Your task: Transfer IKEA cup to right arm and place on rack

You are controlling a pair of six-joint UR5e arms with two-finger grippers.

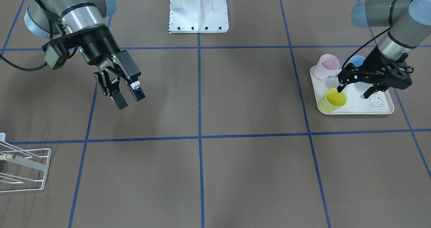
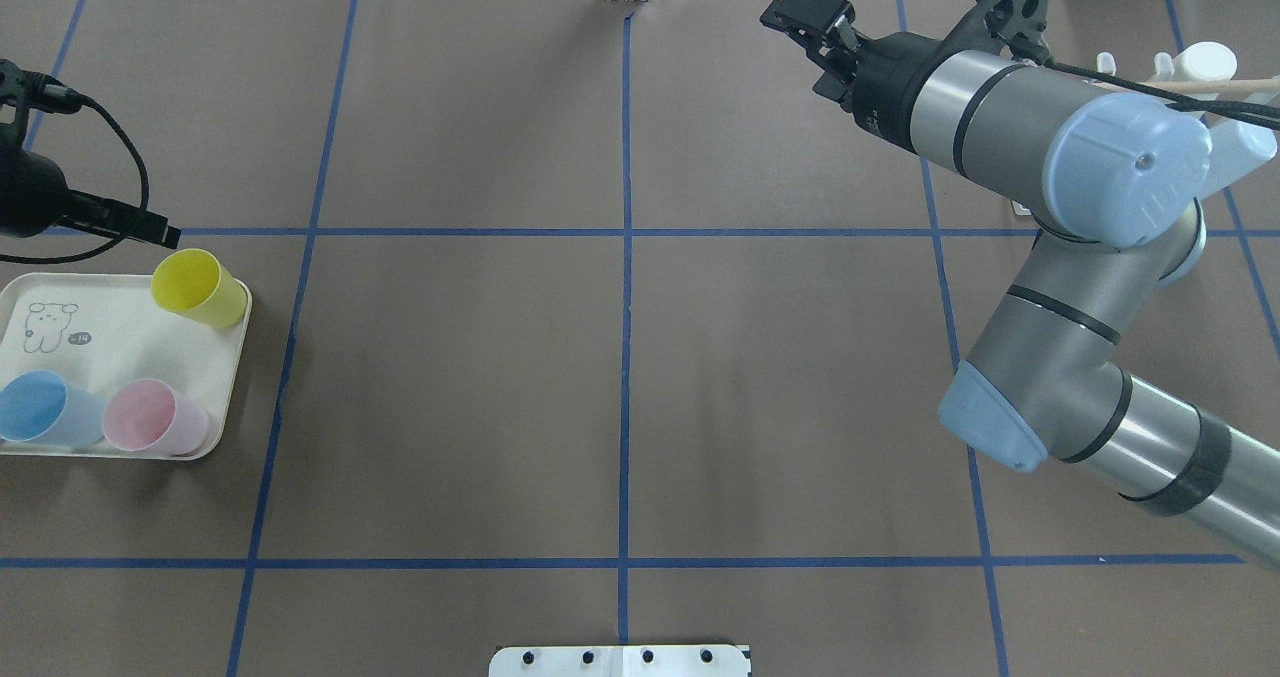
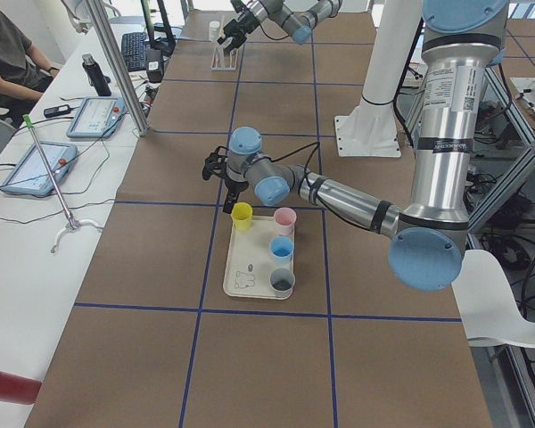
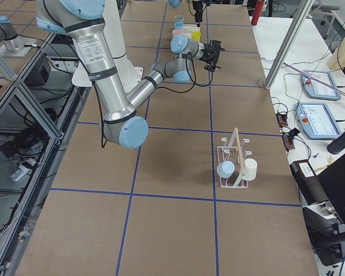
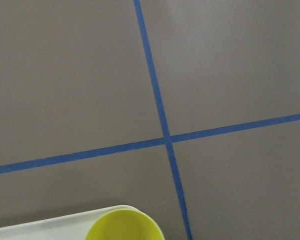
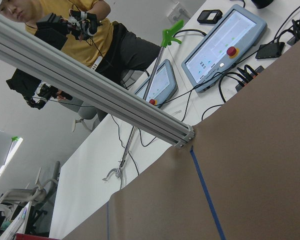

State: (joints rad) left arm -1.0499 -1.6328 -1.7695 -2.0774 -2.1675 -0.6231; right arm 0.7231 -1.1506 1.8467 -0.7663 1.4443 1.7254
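I have the left gripper (image 1: 353,92) low over the tray (image 1: 384,111), fingers spread, one tip right at the rim of the yellow cup (image 1: 332,100); I can't tell whether it touches. The cup stands in a tray corner, not yet gripped, with the pink cup (image 1: 326,66) near behind it. My worry is that closing off-centre would shove the light cup over the tray's lip, or pinch only the rim so it twists on lifting. The right gripper (image 1: 130,100) hangs empty, fingers spread, well apart across the table (image 1: 235,96); a shallow hold leaves it little wall at hand-over. The rack (image 4: 236,164) carries two cups (image 4: 225,169), so prong choice matters.
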